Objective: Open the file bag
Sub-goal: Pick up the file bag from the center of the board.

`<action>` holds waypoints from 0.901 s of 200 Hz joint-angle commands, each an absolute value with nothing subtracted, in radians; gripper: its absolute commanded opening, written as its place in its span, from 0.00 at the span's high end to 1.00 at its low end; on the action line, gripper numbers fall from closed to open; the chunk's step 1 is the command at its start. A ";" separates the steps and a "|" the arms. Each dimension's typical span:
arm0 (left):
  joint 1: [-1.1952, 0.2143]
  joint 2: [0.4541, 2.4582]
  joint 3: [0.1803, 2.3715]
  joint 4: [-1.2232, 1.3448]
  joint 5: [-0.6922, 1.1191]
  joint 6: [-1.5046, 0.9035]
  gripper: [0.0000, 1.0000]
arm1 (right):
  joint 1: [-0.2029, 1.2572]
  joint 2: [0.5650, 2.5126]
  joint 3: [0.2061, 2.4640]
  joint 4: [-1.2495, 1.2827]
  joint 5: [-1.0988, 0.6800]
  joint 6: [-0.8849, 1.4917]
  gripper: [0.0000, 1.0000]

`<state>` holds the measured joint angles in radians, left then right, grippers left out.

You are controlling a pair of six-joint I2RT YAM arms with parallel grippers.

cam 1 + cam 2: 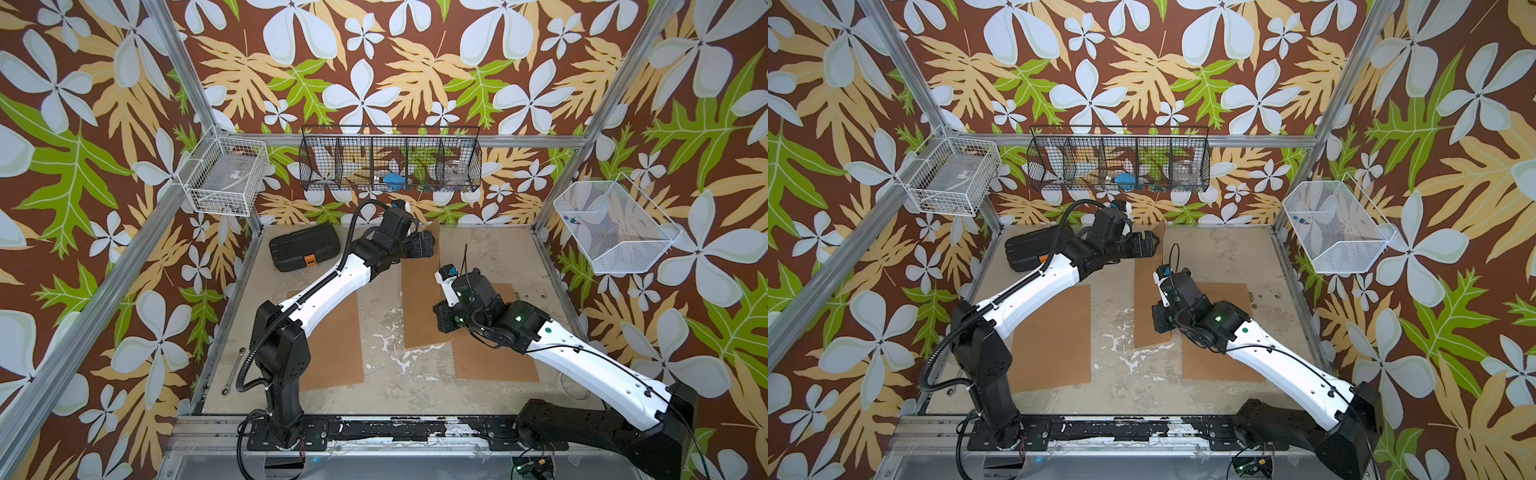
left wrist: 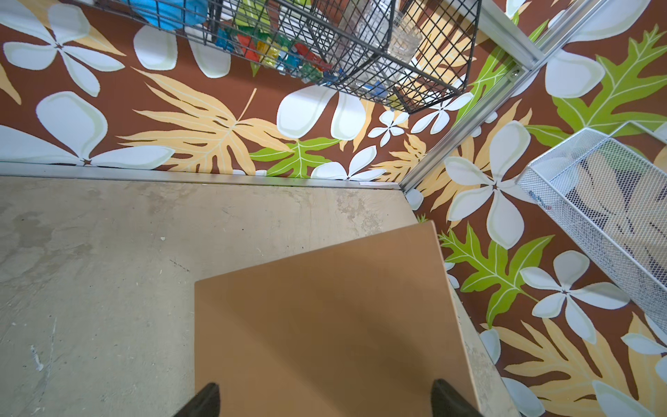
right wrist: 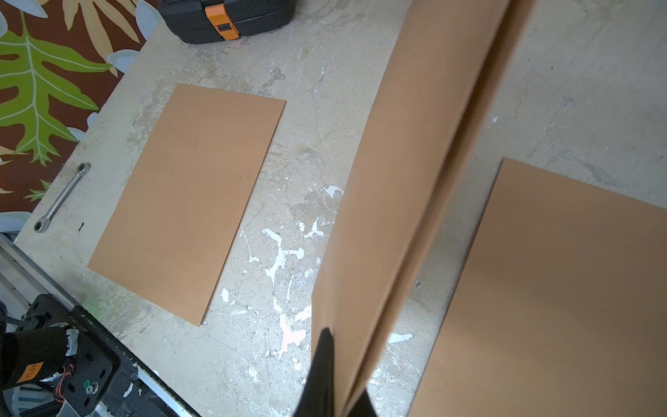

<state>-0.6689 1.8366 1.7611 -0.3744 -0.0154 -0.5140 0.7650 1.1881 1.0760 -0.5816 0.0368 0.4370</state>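
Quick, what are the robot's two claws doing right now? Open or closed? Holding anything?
Left claw: open wide, gripping nothing.
Right claw: closed, pinching the edge of the file bag.

Left arm (image 1: 328, 286): base at 7 o'clock, elbow bent, forearm stretched toward 2. Wrist turned, left gripper (image 1: 430, 245) held up, facing roughly 3 o'clock, fingers (image 2: 207, 400) spread wide. Right arm (image 1: 582, 353): base at 5 o'clock, reaching low toward 10, wrist bent down near centre. Right gripper (image 3: 341, 393) pinched tight on the file bag (image 3: 408, 180) edge, fingers together.
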 commanded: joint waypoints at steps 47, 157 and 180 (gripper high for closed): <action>-0.680 1.756 1.719 -0.340 -0.050 -0.519 0.06 | 0.767 1.198 1.089 -0.574 0.066 0.423 1.00; -0.687 1.813 1.768 -0.341 -0.040 -0.516 0.09 | 0.809 1.227 1.136 -0.581 0.078 0.417 1.00; -0.687 1.824 1.770 -0.343 -0.047 -0.515 0.22 | 0.821 1.240 1.147 -0.584 0.090 0.417 1.00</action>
<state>-0.6838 1.8153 1.7588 -0.3481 -0.0471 -0.5186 0.8131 1.2316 1.1343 -0.5797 0.0616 0.4278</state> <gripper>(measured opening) 0.858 0.049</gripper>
